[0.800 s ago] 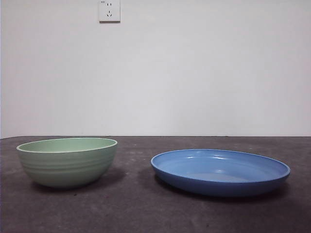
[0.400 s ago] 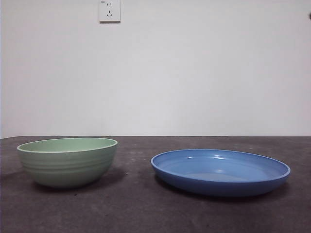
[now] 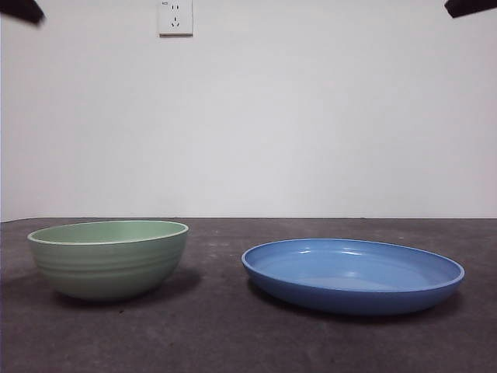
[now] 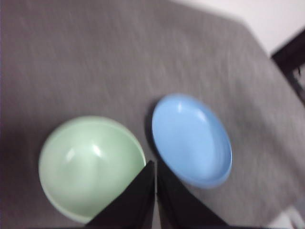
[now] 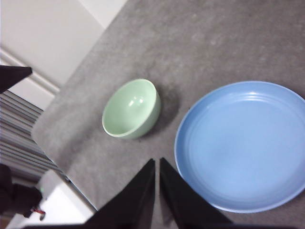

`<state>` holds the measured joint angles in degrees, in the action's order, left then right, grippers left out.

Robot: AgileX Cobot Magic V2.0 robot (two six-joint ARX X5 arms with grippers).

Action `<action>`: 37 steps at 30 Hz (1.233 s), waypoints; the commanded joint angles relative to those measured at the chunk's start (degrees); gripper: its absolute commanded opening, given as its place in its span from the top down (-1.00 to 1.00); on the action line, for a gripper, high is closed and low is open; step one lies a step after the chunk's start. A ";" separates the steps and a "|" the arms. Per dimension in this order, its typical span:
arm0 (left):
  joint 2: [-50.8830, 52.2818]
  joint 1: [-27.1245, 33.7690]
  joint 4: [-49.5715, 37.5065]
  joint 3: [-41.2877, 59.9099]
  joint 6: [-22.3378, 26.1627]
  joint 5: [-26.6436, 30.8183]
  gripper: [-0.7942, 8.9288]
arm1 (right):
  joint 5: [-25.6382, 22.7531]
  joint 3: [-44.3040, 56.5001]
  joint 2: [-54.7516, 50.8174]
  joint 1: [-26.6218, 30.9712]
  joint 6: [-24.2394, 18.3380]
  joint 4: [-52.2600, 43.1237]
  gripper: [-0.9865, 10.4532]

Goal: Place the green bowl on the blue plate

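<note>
We log the green bowl [image 3: 108,259] upright on the dark grey table [image 3: 217,334], mouth up, on the left of the front view. The blue plate [image 3: 352,274] lies flat beside it on the right, a strip of bare table between them; the two do not touch. Both are round, so we note no long axis.

Left gripper [image 4: 155,164]: high above the table, jaws pressed together with only a thin slit between them, holding nothing. In its wrist view the tips sit over the gap between bowl [image 4: 90,164] and plate [image 4: 191,138], clear of both.

Right gripper [image 5: 157,161]: also high and empty, jaws together. Its tips hang above bare table between bowl [image 5: 131,108] and plate [image 5: 243,145].

In the front view we see only black tips at the top corners [image 3: 21,9] [image 3: 470,7]. A white wall socket [image 3: 175,16] is on the wall behind.
</note>
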<state>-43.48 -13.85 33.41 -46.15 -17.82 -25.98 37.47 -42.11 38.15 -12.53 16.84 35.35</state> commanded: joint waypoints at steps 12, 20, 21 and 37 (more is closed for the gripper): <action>-5.29 -0.52 1.20 -1.22 6.47 -3.65 0.06 | -6.47 -0.98 0.31 -0.24 -5.57 0.63 0.05; -5.29 -0.52 0.48 -1.22 6.86 -3.63 -0.53 | -7.19 -0.98 0.33 -0.24 -5.75 0.20 -0.09; -5.29 -0.52 0.20 -1.22 6.86 -3.63 -0.53 | -8.02 -0.98 0.33 -0.24 -5.77 0.22 -0.10; -15.93 3.72 2.32 -1.22 5.49 -1.29 -0.51 | -9.70 -0.98 0.31 -0.24 -5.75 0.26 -0.15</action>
<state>-58.15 -10.26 35.86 -46.24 -12.56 -27.88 27.83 -42.11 38.28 -12.53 11.75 36.18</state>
